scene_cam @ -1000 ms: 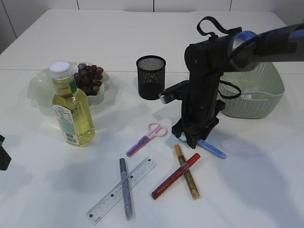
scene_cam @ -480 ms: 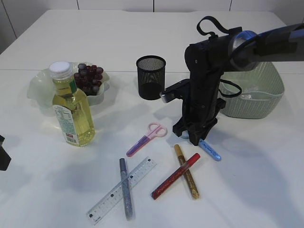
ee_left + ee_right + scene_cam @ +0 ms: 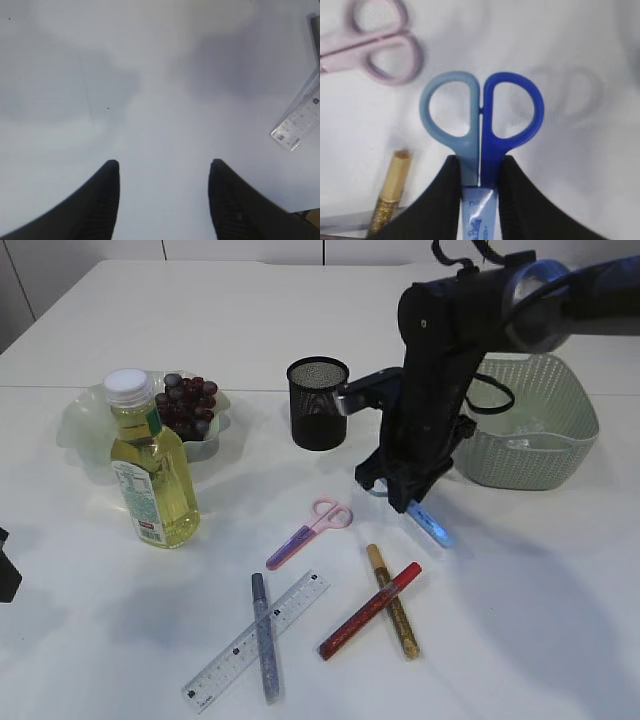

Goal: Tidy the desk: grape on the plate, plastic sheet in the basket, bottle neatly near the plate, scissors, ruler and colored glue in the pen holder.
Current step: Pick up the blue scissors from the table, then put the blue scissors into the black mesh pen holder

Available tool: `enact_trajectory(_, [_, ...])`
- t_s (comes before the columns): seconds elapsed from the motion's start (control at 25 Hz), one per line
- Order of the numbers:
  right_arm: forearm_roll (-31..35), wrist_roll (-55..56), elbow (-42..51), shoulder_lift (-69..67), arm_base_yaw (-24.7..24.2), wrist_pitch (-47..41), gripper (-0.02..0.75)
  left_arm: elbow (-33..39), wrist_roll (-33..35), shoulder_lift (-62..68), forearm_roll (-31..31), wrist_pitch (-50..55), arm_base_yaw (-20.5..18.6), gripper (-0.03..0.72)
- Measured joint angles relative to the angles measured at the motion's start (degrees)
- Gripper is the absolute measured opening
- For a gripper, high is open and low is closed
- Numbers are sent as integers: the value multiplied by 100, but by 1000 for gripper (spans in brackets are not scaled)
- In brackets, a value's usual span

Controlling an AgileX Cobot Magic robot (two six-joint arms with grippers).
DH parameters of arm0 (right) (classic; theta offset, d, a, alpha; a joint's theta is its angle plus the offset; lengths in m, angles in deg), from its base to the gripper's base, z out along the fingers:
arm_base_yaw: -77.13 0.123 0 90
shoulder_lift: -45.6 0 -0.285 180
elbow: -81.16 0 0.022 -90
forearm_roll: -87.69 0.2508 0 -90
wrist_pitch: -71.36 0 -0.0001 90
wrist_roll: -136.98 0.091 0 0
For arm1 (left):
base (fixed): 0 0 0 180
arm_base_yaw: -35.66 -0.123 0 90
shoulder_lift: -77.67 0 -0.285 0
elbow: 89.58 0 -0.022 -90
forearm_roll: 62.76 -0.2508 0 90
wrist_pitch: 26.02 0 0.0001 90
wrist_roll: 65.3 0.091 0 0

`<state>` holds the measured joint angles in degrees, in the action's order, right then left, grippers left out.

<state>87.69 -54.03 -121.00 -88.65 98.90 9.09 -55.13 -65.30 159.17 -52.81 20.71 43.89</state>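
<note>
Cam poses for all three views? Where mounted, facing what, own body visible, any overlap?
Exterior: front, slanting down at the table; right arm shows.
Left wrist: looks down past its open fingers at bare table, ruler at the edge.
Right wrist: looks down at blue scissors between its fingers.
Shared: blue scissors, ruler, pink scissors.

You see the right pincer (image 3: 402, 495) hanging above the table (image 3: 520, 600), gripping the blue scissors (image 3: 430, 526), whose sheathed end slants down to its right, clear of the surface. Just left of the pincer lie the pink scissors (image 3: 308, 533). Below it cross the gold glue pen (image 3: 392, 602) and red glue pen (image 3: 370, 610). Further left, the silver glue pen (image 3: 264, 636) lies across the ruler (image 3: 256, 640). Up-left of the pincer stands the pen holder (image 3: 318, 403); behind and right sits the basket (image 3: 540, 430).
</note>
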Motion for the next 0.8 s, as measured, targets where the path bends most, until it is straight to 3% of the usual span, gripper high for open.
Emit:
enact_trajectory(0.24, [814, -346, -404, 193, -146, -142, 174, 0, 0, 0, 0, 41, 0, 415])
enact_trajectory(0.48, [2572, -1245, -948, 196, -656, -47, 174, 0, 0, 0, 0, 117, 0, 415])
enact_trajectory(0.68, [3844, -2279, -1054, 196, -890, 709, 174, 0, 0, 0, 0, 193, 0, 415])
enact_trajectory(0.8, [4926, -3241, -1068, 183, -893, 1187, 174, 0, 0, 0, 0, 193, 0, 415])
